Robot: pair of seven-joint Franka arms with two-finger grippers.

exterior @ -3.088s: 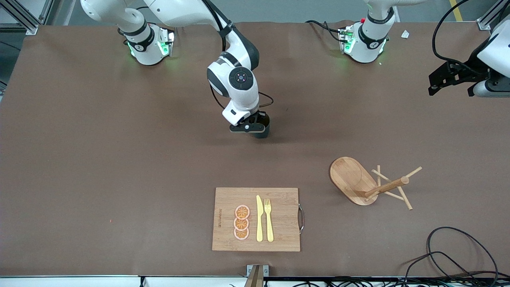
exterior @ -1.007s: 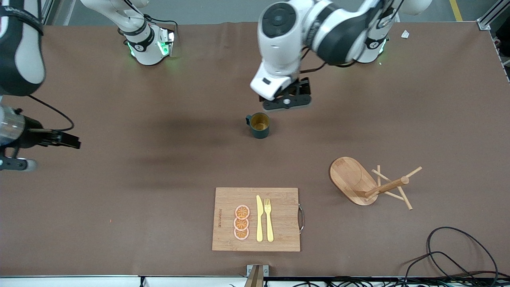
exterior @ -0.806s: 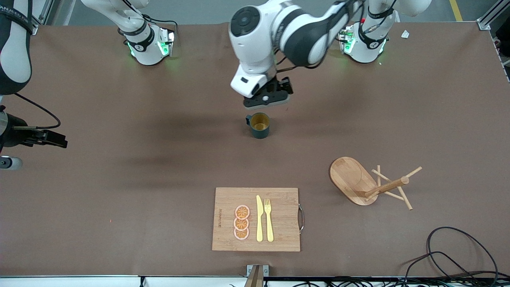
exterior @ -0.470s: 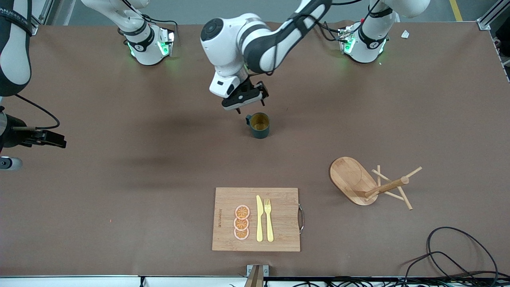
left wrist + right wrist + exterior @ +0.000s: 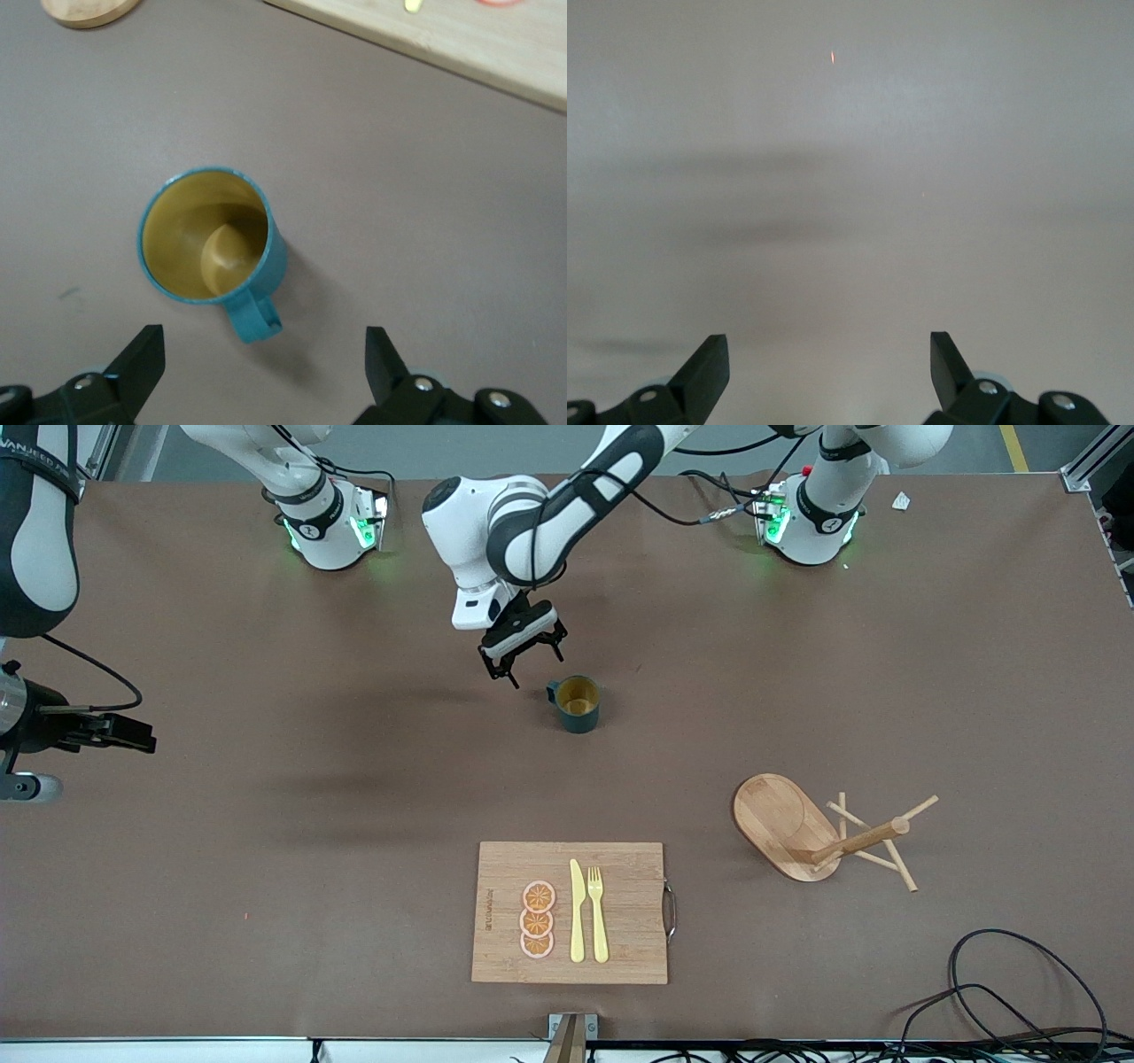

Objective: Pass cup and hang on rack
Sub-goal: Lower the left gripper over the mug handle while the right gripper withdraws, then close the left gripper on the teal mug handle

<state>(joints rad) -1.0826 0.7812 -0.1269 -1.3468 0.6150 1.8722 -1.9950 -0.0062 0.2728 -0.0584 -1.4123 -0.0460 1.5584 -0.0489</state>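
Surface: a broad brown matte table [image 5: 266,886], with both arm bases along the edge farthest from the front camera.
Left gripper: the left gripper [image 5: 523,657] hangs low just beside the cup, on the handle's side, its black fingers [image 5: 142,359] spread wide and holding nothing.
Cup: the small dark teal cylindrical mug with a yellowish-tan inside [image 5: 578,703] stands upright on the table near its middle, its small side handle [image 5: 252,319] turned toward the left gripper.
Handling: it looks stiff, light and probably glazed, so likely slick and breakable if dropped. The wall across the rim seems the surest hold, one finger inside and one outside; that leaves the handle free for a peg.
Rack: the light wooden mug tree with an oval base [image 5: 784,824] stands upright, its post and thin pegs [image 5: 873,837] rising above the table, toward the left arm's end and nearer the front camera than the cup.
Right gripper: the right gripper [image 5: 133,735] waits over bare table at the right arm's end, fingers apart and empty.
Other things: a rectangular bamboo cutting board [image 5: 629,957] carrying orange slices [image 5: 537,919], a yellow knife [image 5: 577,911] and a yellow fork [image 5: 598,914] lies nearest the front camera.
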